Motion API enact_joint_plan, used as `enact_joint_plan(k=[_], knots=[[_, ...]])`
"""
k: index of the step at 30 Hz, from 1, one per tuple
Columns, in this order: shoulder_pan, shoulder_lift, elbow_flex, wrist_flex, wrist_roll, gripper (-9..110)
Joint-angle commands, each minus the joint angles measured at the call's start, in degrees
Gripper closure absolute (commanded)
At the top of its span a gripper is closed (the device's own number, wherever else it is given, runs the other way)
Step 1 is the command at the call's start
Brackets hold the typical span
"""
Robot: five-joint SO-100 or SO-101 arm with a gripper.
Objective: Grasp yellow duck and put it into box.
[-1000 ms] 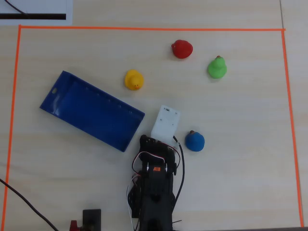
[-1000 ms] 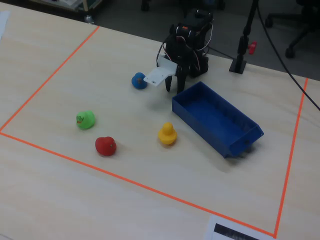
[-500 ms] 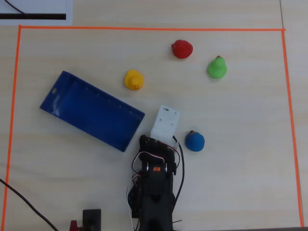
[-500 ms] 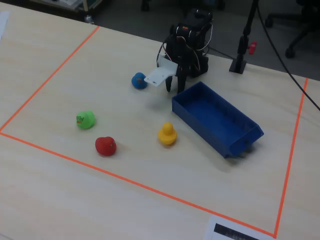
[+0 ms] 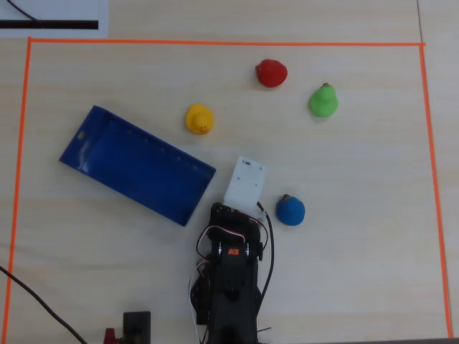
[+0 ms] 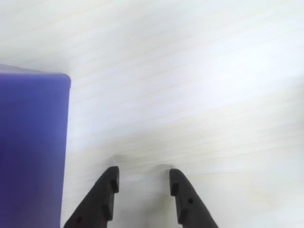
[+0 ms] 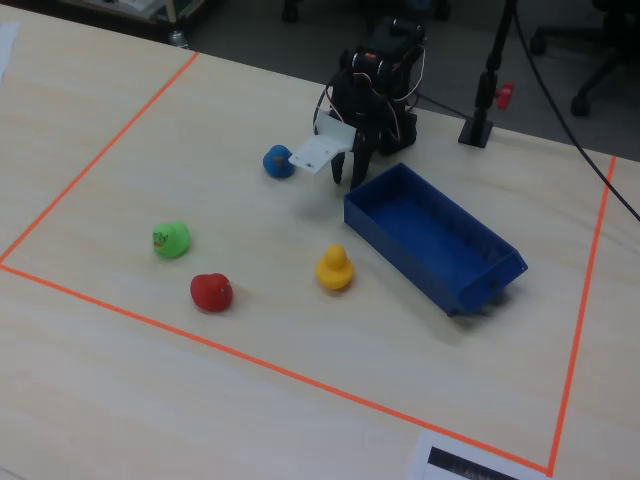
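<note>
Your tool hangs released and empty just above bare counter, its 2 fingers apart with nothing between them, because the arm is tucked back by its base and has not yet reached for anything. In the overhead view the yellow duck sits upright on the counter, apart from the far right corner of the blue box and well clear of the tool, so you need to extend away from the base and a little left. The box lies at a slant beside the arm; its corner fills the left of the wrist view, close to the left finger. The red toy, green toy and blue toy are scattered to the right, likely as distractors.
</note>
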Motion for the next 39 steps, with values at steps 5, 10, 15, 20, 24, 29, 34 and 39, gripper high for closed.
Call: enact_joint_plan(k=[5, 10, 15, 20, 24, 29, 34, 39], knots=[[2.02, -27.51, -31.73, 0.35, 0.26, 63], [1.14, -48.78, -57.66, 4.57, 1.85, 55], [-2.90, -65.21, -71.72, 4.04, 5.19, 54], [-6.59, -79.80, -79.37, -1.58, 10.63, 54], [-7.03, -88.51, -79.89, -8.96, 11.87, 54], [-6.94, -96.24, -78.93, -15.29, 11.43, 55], [-6.94, -101.60, -77.17, -21.53, 12.13, 56], [-6.50, -104.77, -71.28, -30.67, 12.57, 58]])
